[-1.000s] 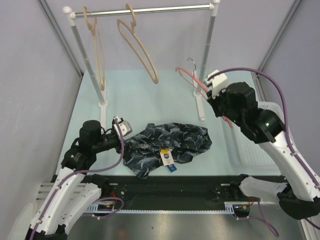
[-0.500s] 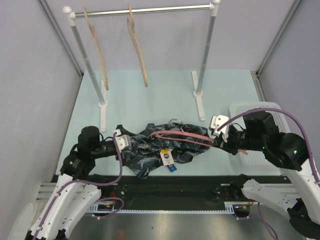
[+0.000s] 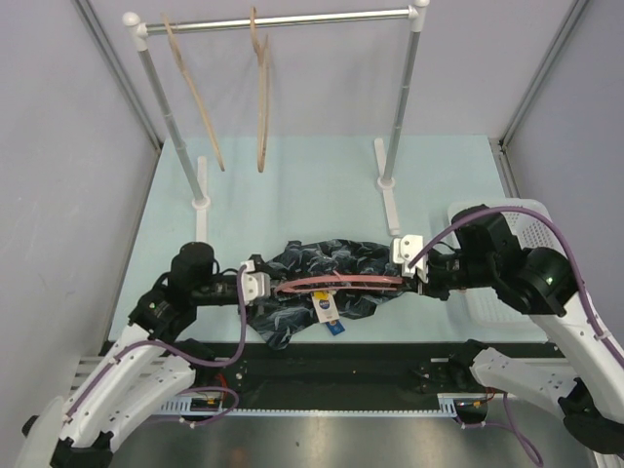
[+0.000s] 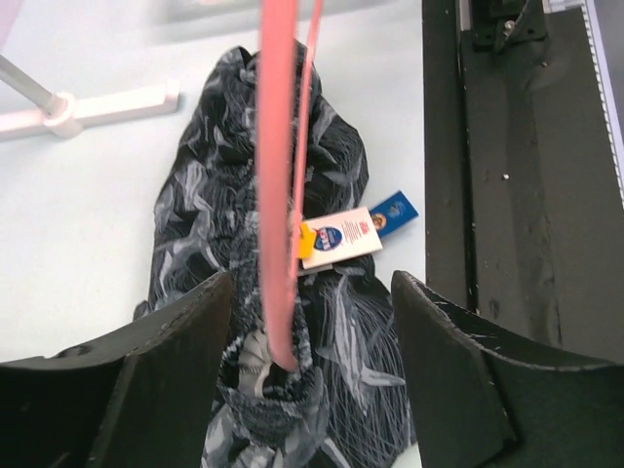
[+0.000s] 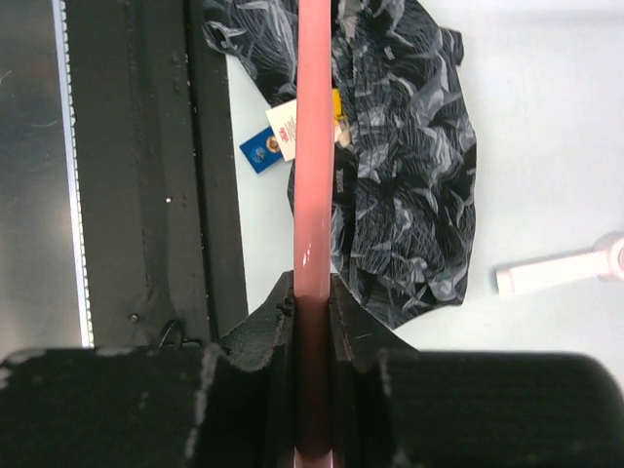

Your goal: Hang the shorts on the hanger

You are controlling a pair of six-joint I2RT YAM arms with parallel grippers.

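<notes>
Pink-red and thin: spot the hanger point(image 3: 336, 282) held level over the shorts point(image 3: 366, 255), long axis running left to right, parallel to the near edge of the table point(image 3: 292, 185). Well clear of the cloth; cannot make out the hook or which way that points. Pinched at the right end by the right claw point(image 3: 414, 278), fingers narrow and tight on the bar (plainest in the right wrist view). Poking at the left end into the left claw point(image 3: 261, 286), jaws wide on either side of the tip and touching it on neither side. Find the shorts crumpled on the table, near the middle of the near edge, stretched left to right under the hanger, with one corner trailing toward the black strip point(image 3: 341, 366) in front. Count one pink hanger, one pair of shorts and two tags on them: a white card point(image 3: 325, 306) and a small blue tag point(image 3: 335, 329), the latter just beside the table's edge. Count two wooden hangers point(image 3: 200, 117) on the rail point(image 3: 292, 19) at the back, both left of centre, and two rack feet point(image 3: 390, 205) below. Count one white basket point(image 3: 531, 219) at the right edge. Note the right rack foot's near end almost reaching the shorts; little room on the near side.
</notes>
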